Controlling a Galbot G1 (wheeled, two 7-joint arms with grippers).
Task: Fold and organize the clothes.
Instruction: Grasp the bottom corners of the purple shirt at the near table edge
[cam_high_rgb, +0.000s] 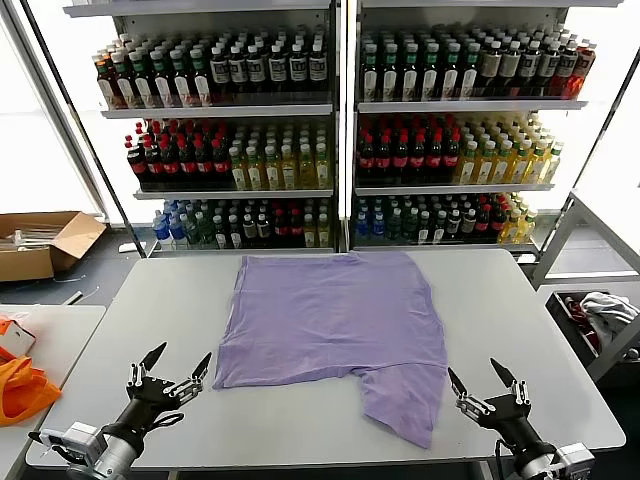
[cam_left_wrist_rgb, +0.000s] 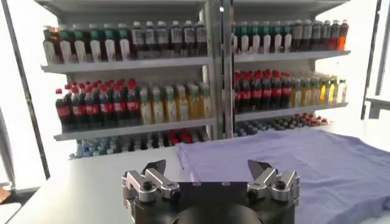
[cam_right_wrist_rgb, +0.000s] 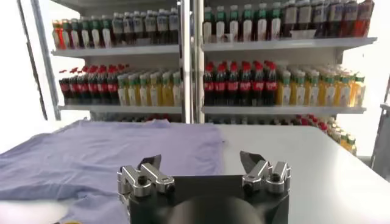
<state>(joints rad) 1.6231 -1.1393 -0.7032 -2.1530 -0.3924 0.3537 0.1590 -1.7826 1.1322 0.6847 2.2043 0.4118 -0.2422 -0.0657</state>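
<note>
Nearest the robot, along the near edge of the white table (cam_high_rgb: 520, 330), both claws hover low with their jaws spread wide and nothing between them. The left gripper (cam_high_rgb: 176, 368) sits off the near left corner of the T-shirt (cam_high_rgb: 330, 320), close to that corner but apart from it, with bare tabletop under and around it. The right gripper (cam_high_rgb: 485, 378) sits off the shirt's near right side, just beyond the sleeve that hangs toward the table's front edge; bare table lies between the claw and the cloth.

The lavender T-shirt lies flat in the middle of the table, spread out with light wrinkles. Its near hem runs roughly parallel to the front edge, and one sleeve juts out at the near right, reaching almost to that edge. Left and right of the shirt, wide strips of open table run to the side edges. Its far edge lies close to the table's back edge.

Left of the shirt and off the table, an orange bag (cam_high_rgb: 22, 388) rests on a lower surface, and a cardboard box (cam_high_rgb: 45, 243) stands farther back. Beyond the shirt, shelves of bottles (cam_high_rgb: 340, 130) fill the background.
</note>
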